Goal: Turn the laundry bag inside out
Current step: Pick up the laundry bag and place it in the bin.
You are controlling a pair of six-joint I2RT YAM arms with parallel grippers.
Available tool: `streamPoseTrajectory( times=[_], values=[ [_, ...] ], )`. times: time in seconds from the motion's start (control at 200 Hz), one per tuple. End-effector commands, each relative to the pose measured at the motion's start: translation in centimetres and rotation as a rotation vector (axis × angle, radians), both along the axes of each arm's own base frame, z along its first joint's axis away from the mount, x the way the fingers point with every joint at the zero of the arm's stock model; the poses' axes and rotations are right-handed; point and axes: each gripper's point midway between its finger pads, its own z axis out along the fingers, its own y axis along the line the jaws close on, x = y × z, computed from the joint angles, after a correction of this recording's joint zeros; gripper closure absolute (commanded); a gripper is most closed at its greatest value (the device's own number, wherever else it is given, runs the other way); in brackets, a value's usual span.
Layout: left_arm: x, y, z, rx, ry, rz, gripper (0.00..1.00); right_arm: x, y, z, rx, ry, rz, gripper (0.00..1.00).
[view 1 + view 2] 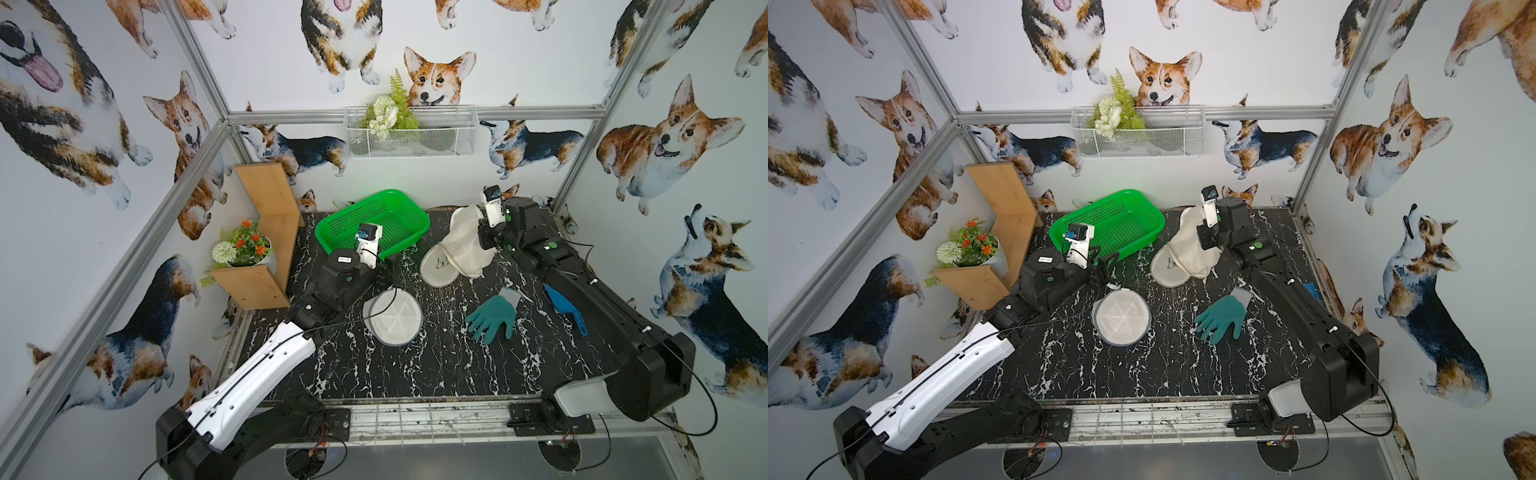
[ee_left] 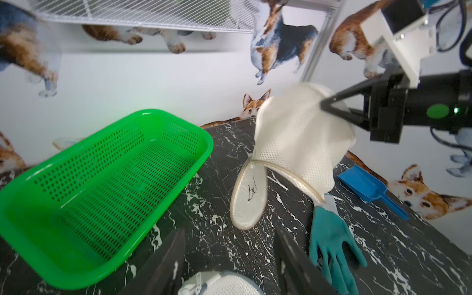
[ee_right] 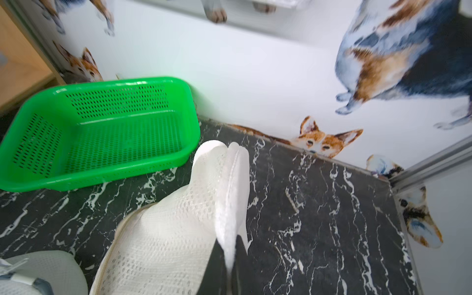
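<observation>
The laundry bag [image 1: 461, 245] [image 1: 1187, 249] is cream mesh and stands lifted at the back right of the table. Its round lid [image 1: 438, 266] hangs open above the tabletop. My right gripper [image 1: 484, 239] [image 2: 325, 104] is shut on a fold of the bag's upper fabric [image 3: 229, 217], with the pinched edge running between the jaws [image 3: 229, 263]. My left gripper [image 2: 229, 258] [image 1: 387, 266] is open and holds nothing, hovering at mid-table left of the bag. Just below it lies a second, flat round mesh bag [image 1: 392, 322] [image 2: 217, 283] with a grey rim and zip.
A green perforated basket [image 1: 374, 224] sits at the back centre. A teal glove [image 1: 492, 318] lies right of centre, and a blue scoop [image 1: 565, 307] lies by my right arm. A wooden shelf with a flower pot [image 1: 249, 249] stands at the left, and a wire basket [image 1: 411, 133] hangs on the back wall.
</observation>
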Motion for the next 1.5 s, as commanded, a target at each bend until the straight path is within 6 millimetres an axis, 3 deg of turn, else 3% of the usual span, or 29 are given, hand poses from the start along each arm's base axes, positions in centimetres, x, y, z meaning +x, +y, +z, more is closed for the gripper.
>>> streamPoseTrajectory(
  times=[0.0,0.14,0.295,0.611,0.861,1.051,1.321,1.496],
  values=[
    [-1.2,-2.7,3.0,0.095,-0.196,-0.199,0.36,-1.6,0.6,3.5,0.056,-0.05,0.103,1.0],
    [-1.6,-4.8,4.1,0.277,-0.369,-0.292,0.28,-3.7,0.3,7.0,0.122,-0.084,0.15,1.0],
    [-2.9,-8.9,3.9,0.583,-0.631,-0.377,0.16,-5.2,0.2,8.3,0.182,-0.023,0.133,1.0],
    [-2.7,-14.2,5.4,0.748,-0.91,-0.294,0.09,-6.9,-2.1,7.1,0.219,0.249,-0.059,1.0],
    [-2.6,-16.8,4.9,0.789,-0.962,-0.371,0.05,-8.9,-1.3,6.5,0.267,0.377,-0.038,1.0],
    [-2.7,-18.2,3.7,0.829,-0.978,-0.449,0.03,-9.5,-0.3,6.9,0.317,0.414,-0.001,1.0],
    [-3.2,-18.1,2.1,0.873,-0.954,-0.498,0.01,-9.1,-1.5,8.6,0.302,0.356,-0.058,1.0],
    [-1.7,-17.5,2.2,0.938,-0.931,-0.401,0.01,-9.3,-1.1,8.8,0.306,0.364,-0.037,1.0]
  ],
)
